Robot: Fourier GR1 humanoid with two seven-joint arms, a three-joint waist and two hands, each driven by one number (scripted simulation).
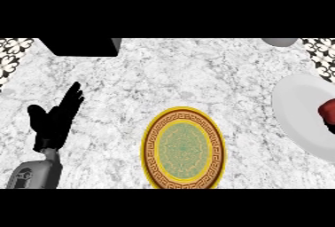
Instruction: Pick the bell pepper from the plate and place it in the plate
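Note:
A dark red bell pepper (328,114) lies on a white plate (297,113) at the right edge of the head view, partly cut off by the frame. A second plate (184,175) with a yellow rim, brown patterned band and green centre sits in the lower middle of the marble counter. My left hand (53,122) rests at the left with its fingers straight and pointing up, holding nothing, well apart from both plates. My right hand just shows at the right edge.
A black box-like object (82,46) sits at the top left of the counter. A pale rounded object (281,41) peeks in at the top right. Patterned tile (13,55) shows beyond the counter's corners.

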